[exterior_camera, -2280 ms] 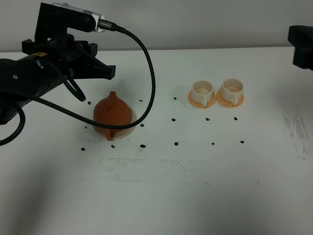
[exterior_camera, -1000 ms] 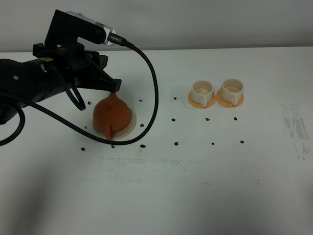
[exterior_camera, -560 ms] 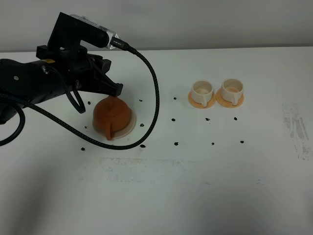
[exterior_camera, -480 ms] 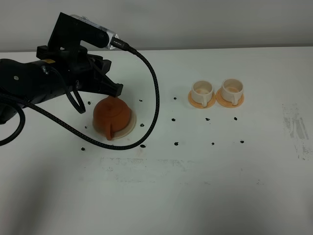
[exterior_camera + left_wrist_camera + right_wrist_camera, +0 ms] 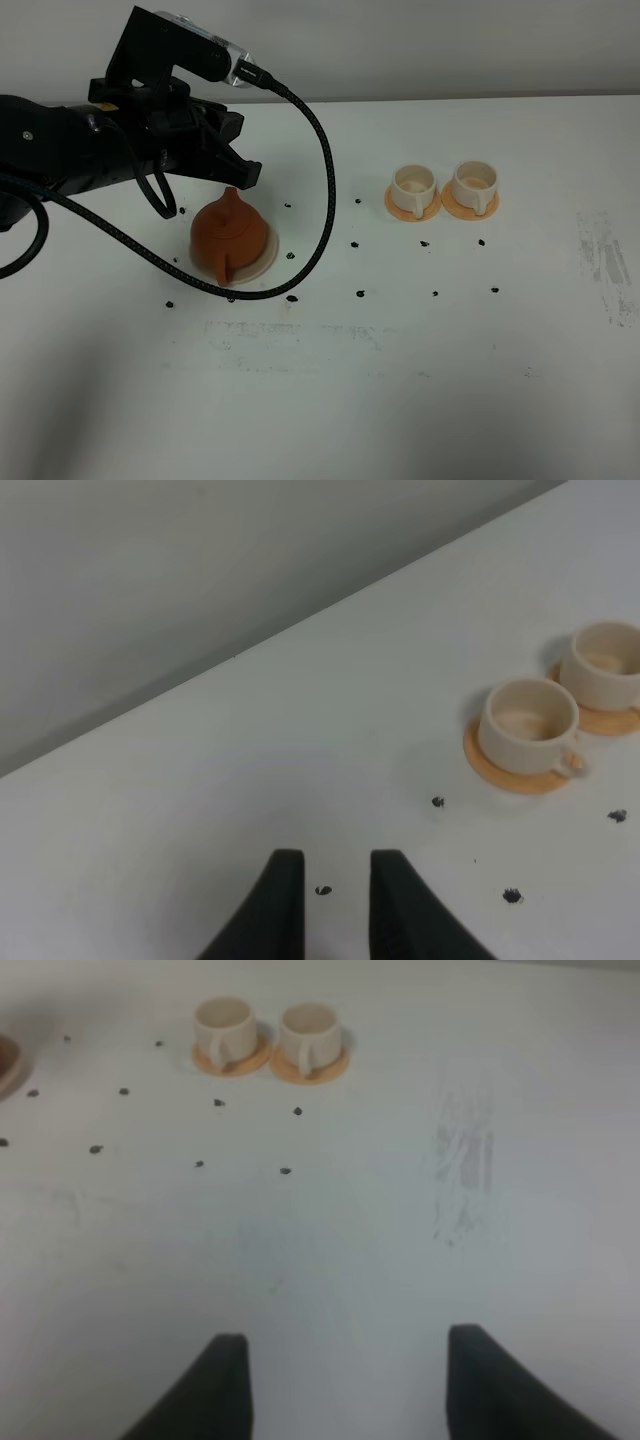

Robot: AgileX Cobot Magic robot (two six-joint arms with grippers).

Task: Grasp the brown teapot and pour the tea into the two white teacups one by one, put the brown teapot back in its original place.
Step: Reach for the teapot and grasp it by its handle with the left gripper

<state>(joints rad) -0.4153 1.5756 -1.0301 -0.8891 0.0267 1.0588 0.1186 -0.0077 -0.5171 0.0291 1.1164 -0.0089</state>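
The brown teapot [image 5: 228, 235] stands upright on its cream coaster, the original place [image 5: 264, 260], left of centre, handle toward the front. My left gripper [image 5: 245, 178] hovers high above the table, well clear of the teapot. In the left wrist view my left gripper [image 5: 328, 865] shows its jaws a narrow gap apart, holding nothing. The two white teacups [image 5: 413, 186] [image 5: 474, 182] sit side by side on orange saucers; they also show as teacups [image 5: 528, 720] [image 5: 610, 670] and teacups [image 5: 224, 1025] [image 5: 308, 1030]. My right gripper [image 5: 350, 1390] is wide open and empty, out of the high view.
A black cable [image 5: 322, 190] loops from the left arm down past the teapot's right side and back to the arm. Small black marks [image 5: 360, 294] dot the white table [image 5: 400, 380]. A grey scuff [image 5: 600, 255] lies at the right.
The left arm shifted a little to the right, staying at about the same height. The teapot stayed on its coaster. The right arm left the high view's top right corner.
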